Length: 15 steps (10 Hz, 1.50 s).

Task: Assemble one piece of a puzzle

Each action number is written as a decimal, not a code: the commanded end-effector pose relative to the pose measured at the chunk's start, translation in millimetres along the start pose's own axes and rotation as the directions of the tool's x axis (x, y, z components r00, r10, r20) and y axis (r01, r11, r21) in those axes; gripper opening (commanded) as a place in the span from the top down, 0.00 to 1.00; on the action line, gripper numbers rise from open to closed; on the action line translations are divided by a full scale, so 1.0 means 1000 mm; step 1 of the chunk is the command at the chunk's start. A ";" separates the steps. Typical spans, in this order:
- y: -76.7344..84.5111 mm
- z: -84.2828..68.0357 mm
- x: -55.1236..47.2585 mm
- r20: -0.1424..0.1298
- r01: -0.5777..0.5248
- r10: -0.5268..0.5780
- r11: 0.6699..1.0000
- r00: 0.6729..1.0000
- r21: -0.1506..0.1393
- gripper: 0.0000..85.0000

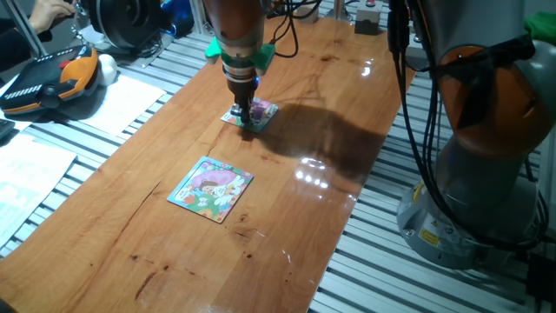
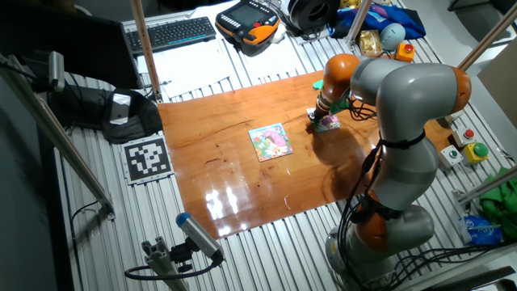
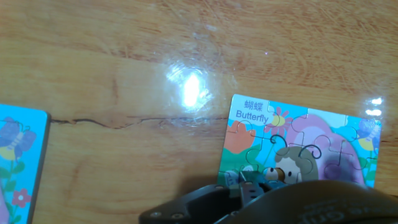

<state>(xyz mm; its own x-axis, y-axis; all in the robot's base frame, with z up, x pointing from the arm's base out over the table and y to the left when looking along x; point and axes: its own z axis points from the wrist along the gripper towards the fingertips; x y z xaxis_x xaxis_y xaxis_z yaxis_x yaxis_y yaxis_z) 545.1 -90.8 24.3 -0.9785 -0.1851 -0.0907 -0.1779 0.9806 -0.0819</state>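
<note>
**Gripper Down on the Butterfly Puzzle**

The gripper was planted low over the puzzle, just above centre in one fixed view, and the arm came straight down from the top edge — a vertical posture that suited pressing something flat into a flat board. From the other fixed view the same meeting sat right of centre, the puzzle peeking out beneath the orange-and-grey wrist.

The hand view gave the close look. The puzzle filled the lower right, its white corner label reading "Butterfly", pink, green and white artwork showing, seams between pieces faintly visible. The dark body of the gripper blocked the bottom edge of that frame and covered the puzzle's lower portion. The fingers were pressed together.

And the piece itself? Not visible anywhere. My judgement was that it lay under the fingers, at or near its slot, which would explain why the hand hovered so tight to the board.

The larger blue-bordered puzzle sat well apart toward lower centre on the wooden table, clear of the action; its edge showed at the far left of the hand view.
</note>
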 end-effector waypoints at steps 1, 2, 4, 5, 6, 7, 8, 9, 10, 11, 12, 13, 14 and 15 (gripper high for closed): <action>-0.001 0.000 0.000 0.001 0.007 -0.007 1.000 1.000 0.008 1.00; -0.002 -0.001 -0.001 0.002 0.015 -0.015 1.000 1.000 0.009 1.00; -0.003 0.000 -0.001 0.007 0.037 -0.037 0.999 0.999 0.015 1.00; -0.003 0.000 -0.001 0.008 0.043 -0.043 0.999 0.999 0.017 1.00; -0.002 0.000 -0.001 0.008 0.043 -0.043 0.999 0.999 0.016 1.00; -0.002 0.001 -0.001 0.009 0.037 -0.037 0.999 0.999 0.014 1.00; -0.002 0.000 -0.001 -0.001 0.015 -0.015 1.000 1.000 -0.002 1.00; -0.002 -0.002 -0.001 -0.021 -0.014 0.013 0.999 1.000 -0.038 1.00; -0.001 -0.006 -0.002 -0.032 -0.017 0.016 0.999 0.999 -0.040 1.00; -0.001 -0.010 -0.002 -0.034 -0.016 0.015 1.000 0.999 -0.026 0.80; -0.002 -0.013 -0.002 -0.036 -0.012 0.011 1.000 0.999 -0.014 0.60; -0.002 -0.015 -0.001 -0.037 -0.006 0.006 1.000 0.999 -0.007 0.60; -0.003 -0.014 0.001 -0.040 -0.001 0.001 1.000 0.999 -0.006 0.60; -0.004 -0.014 0.003 -0.046 0.005 -0.005 1.000 0.999 -0.007 0.60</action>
<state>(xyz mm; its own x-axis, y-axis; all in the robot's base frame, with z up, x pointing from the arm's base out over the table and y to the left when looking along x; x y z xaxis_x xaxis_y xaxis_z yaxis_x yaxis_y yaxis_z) 541.1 -94.7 38.1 -0.9813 -0.1876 -0.0438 -0.1841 0.9802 -0.0730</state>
